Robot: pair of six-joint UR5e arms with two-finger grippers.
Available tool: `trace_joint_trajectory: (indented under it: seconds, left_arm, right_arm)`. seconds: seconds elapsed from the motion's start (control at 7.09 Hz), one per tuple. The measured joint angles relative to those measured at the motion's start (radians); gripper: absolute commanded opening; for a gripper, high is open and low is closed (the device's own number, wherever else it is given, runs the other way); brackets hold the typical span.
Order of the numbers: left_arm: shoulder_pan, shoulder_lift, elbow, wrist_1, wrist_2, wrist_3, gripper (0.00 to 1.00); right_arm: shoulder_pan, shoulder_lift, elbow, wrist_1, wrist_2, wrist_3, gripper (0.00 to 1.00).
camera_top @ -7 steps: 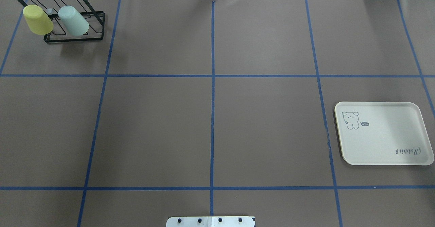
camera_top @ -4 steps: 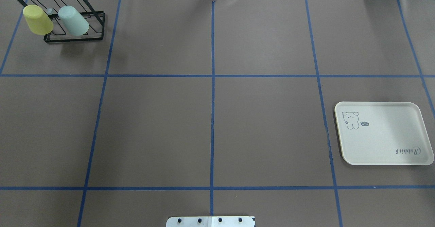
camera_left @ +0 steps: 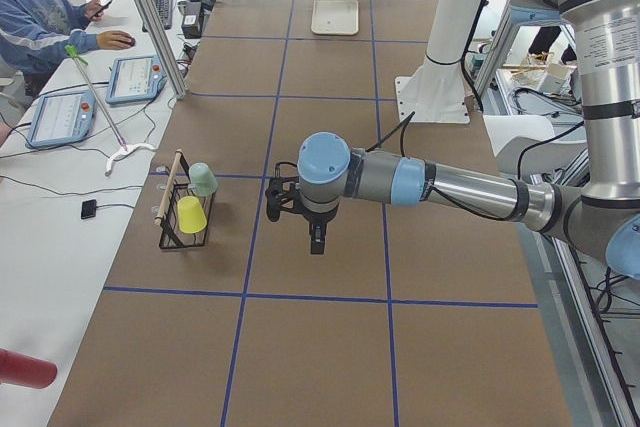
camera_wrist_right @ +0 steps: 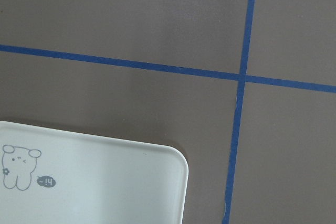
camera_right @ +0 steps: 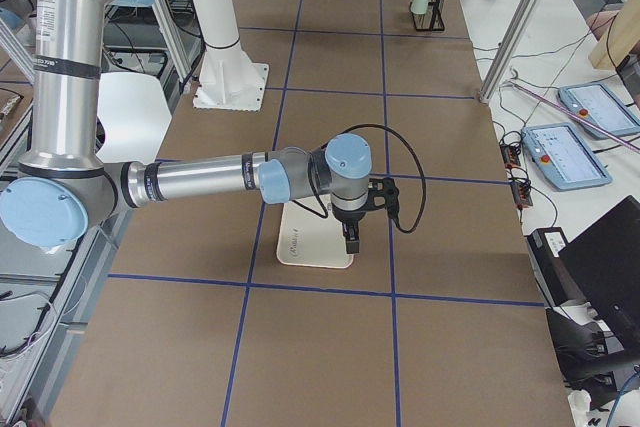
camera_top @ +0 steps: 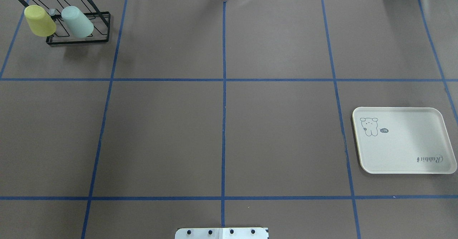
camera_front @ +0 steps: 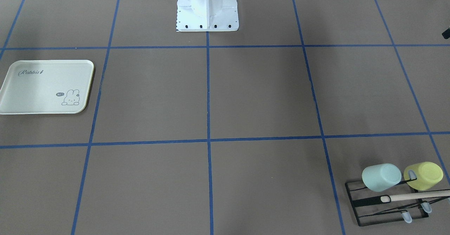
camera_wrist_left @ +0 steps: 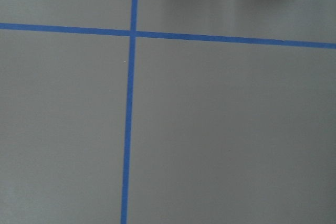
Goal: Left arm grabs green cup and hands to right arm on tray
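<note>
The pale mint-green cup [camera_top: 77, 21] lies tilted, mouth down, on a black wire rack [camera_top: 77, 41] at the table's far left corner; it also shows in the front view [camera_front: 381, 177]. The cream Rabbit tray [camera_top: 404, 140] lies flat and bare at the right. The left gripper [camera_left: 316, 242] shows mainly in the exterior left view, hanging high over the table, well apart from the rack. The right gripper [camera_right: 351, 242] shows mainly in the exterior right view, above the tray's [camera_right: 300, 245] edge. I cannot tell whether either is open or shut.
A yellow-green cup [camera_top: 39, 20] sits on the same rack beside the green cup. The white robot base [camera_front: 207, 6] stands at the table's near middle edge. Blue tape lines grid the brown table. Operators' desks and a person [camera_left: 40, 7] are beyond the far side.
</note>
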State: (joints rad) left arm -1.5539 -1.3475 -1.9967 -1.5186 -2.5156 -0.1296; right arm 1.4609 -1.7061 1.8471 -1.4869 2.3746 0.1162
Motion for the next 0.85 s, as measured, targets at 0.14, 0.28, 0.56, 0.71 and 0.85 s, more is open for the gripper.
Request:
trace_joint_trajectory:
  seconds: [0.14,0.28,0.56,0.71,0.85]
  left_arm:
    - [0.026,-0.027,0.002,-0.001,-0.005,-0.001,0.99]
    - [0.057,-0.061,0.004,-0.001,-0.004,-0.002,0.99]
    - [0.098,-0.133,0.026,0.001,-0.001,-0.006,1.0]
    - [0.121,-0.167,0.039,-0.002,-0.001,-0.033,1.0]
    - [0.149,-0.215,0.054,-0.015,0.005,-0.109,1.0]
  right_arm:
    - [-0.001,0.0,-0.001,0.001,0.013,0.0,1.0]
    - [-0.001,0.001,-0.003,0.002,0.023,-0.001,1.0]
    - [-0.015,0.017,-0.007,0.003,0.013,-0.01,1.0]
    - [-0.025,0.022,-0.008,0.004,0.006,-0.011,1.0]
    - [-0.035,0.023,-0.01,0.016,0.004,-0.01,1.0]
